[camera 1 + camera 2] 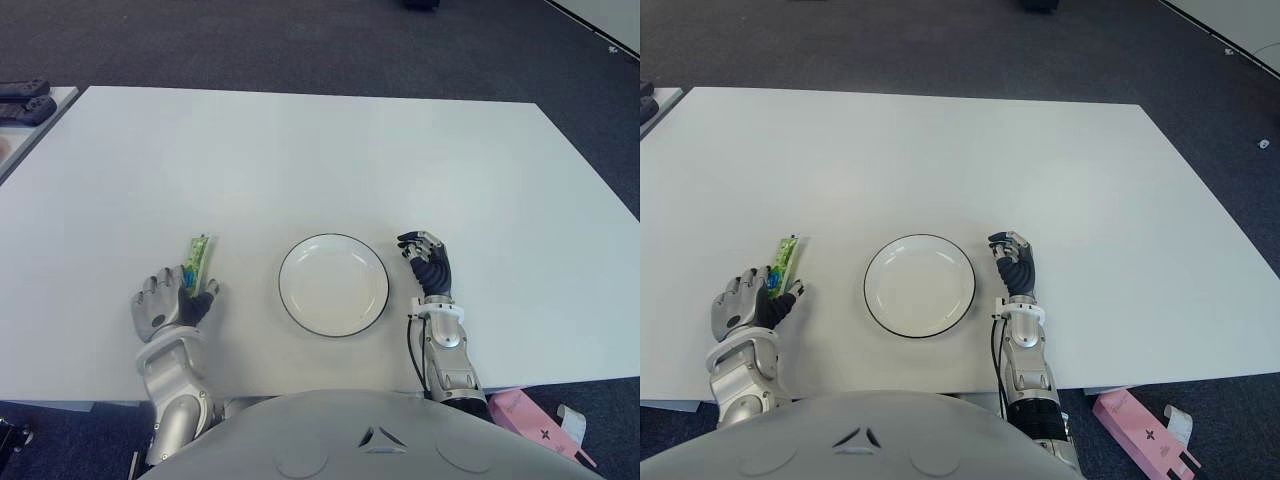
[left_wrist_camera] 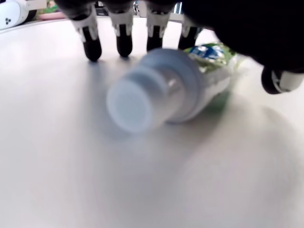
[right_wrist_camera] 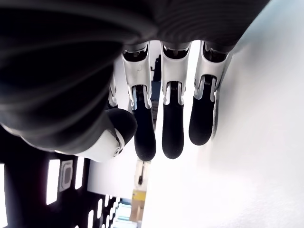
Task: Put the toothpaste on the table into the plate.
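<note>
Here the toothpaste point(image 1: 199, 258) lies flat on the white tabletop point(image 1: 300, 160), to the left of the plate point(image 1: 333, 284) and apart from it. It is a green tube with a white cap. Its long axis runs roughly front to back: the cap end points toward the robot, under the left hand point(image 1: 170, 303), and the flat crimped end points away toward the far edge, leaning slightly to the right.

The left hand is over the cap end of the tube. In the left wrist view the fingers point(image 2: 91, 42) are spread with their tips down on the tabletop on one side of the tube and the thumb point(image 2: 278, 80) on the other side, so the hand straddles the toothpaste without closing on it; the tube rests on the surface.

The right hand point(image 1: 428, 262) shows just to the right of the plate, near its rim. Its fingers point(image 3: 172, 128) are loosely curled and hold nothing.

The plate is white with a dark rim and sits near the front edge, between the two hands.
</note>
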You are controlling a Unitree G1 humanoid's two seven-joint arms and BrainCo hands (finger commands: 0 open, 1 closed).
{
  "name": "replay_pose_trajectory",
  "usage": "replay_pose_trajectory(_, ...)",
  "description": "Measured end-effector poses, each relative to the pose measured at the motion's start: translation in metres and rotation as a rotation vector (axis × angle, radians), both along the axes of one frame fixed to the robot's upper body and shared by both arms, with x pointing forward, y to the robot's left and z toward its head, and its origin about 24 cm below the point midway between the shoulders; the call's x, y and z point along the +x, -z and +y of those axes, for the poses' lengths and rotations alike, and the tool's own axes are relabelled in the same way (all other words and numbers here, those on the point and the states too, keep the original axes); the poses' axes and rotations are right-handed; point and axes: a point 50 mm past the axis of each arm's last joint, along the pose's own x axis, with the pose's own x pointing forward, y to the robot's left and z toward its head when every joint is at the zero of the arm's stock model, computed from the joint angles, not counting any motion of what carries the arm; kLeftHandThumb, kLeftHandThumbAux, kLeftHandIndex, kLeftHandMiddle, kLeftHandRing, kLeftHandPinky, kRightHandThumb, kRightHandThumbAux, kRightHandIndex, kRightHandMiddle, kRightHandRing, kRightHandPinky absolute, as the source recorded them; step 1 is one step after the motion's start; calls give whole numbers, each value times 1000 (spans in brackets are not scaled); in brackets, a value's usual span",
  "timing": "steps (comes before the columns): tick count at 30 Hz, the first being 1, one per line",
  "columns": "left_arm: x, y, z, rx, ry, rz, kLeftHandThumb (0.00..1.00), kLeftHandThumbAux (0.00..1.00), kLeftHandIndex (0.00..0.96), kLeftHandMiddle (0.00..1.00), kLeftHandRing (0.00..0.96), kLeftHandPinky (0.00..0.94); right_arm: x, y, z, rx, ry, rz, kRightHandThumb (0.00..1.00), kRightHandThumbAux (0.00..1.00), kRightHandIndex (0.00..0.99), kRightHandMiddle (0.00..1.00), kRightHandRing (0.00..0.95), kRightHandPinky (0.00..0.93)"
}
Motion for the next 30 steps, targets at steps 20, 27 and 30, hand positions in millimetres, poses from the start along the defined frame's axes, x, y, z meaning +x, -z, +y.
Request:
replay_pose_trajectory(20,32,31,-8,217,6,-89,377,232,0,60,17,0,-1,-1,-2,-3,10,-5,723,732,421,438,428,429)
replay_pose_trajectory(27,40,37,-8,274,-5,-105,395,250,0,72,31,10,-3,0,-3,-4,26,-8,723,732,420,442,426,421)
replay_pose_trajectory(30,41,38,-8,290,-12,-112,411,252,0,79,37,20,-4,0,-3,-4,32,-12,723,732,420,441,423,419)
